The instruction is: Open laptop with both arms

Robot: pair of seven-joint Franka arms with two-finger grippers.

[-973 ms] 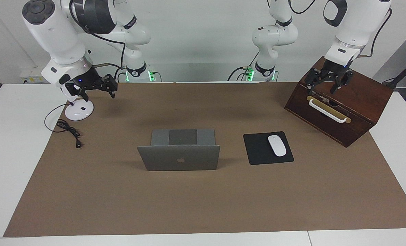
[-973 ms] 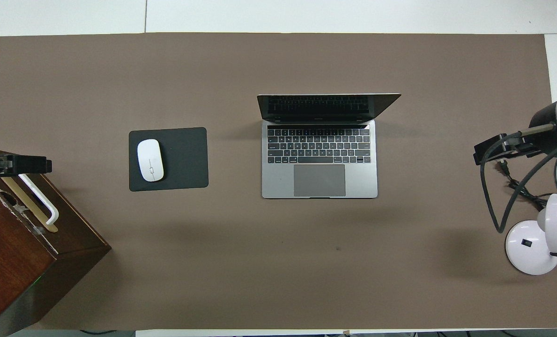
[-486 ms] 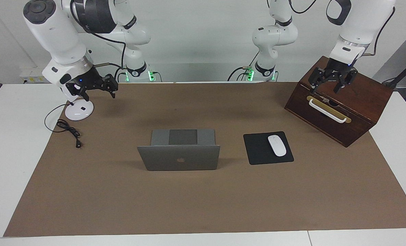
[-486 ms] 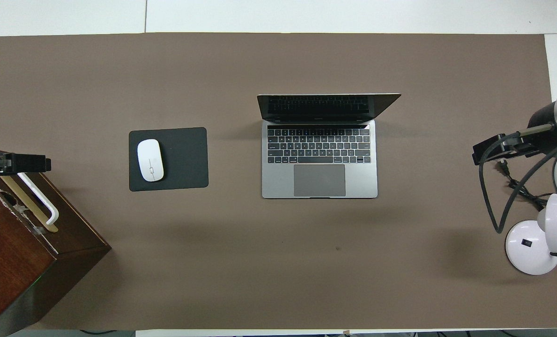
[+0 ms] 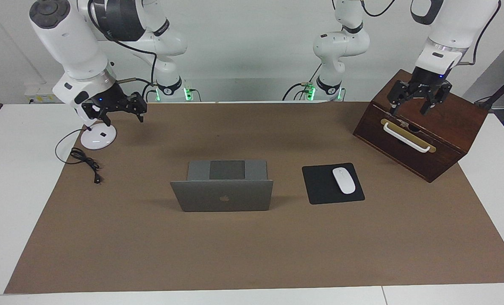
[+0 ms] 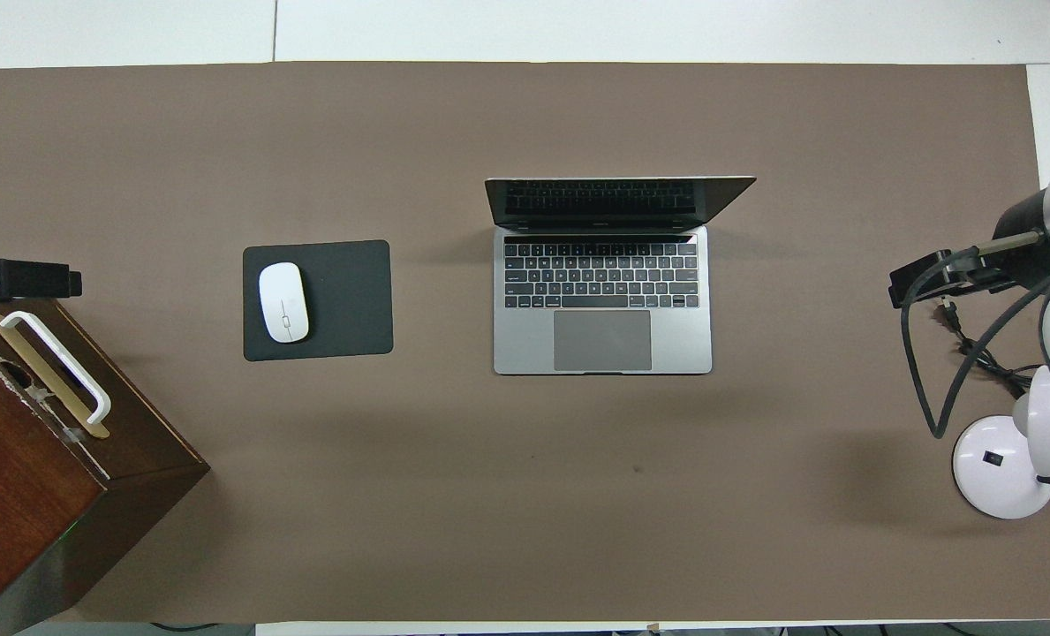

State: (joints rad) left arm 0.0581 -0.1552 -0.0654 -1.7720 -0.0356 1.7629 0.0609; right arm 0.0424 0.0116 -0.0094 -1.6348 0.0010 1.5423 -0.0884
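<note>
The laptop [image 5: 222, 190] stands open at the middle of the desk [image 5: 252, 254], lid upright, keyboard deck [image 6: 602, 300] flat and facing the robots; the task looks done. It is probably stiff, thin, smooth and rather fragile, best taken at the lid's free edge while the deck is held down beside the trackpad. A mouse pad [image 5: 319, 186] with a white mouse [image 5: 344, 180] lies beside it. The left tool [image 5: 419, 98] hangs, fingers apart, over the wooden box [image 5: 446, 140]; the right tool [image 5: 120, 108] hangs near the lamp base [image 5: 98, 137], its fingers also apart.
</note>
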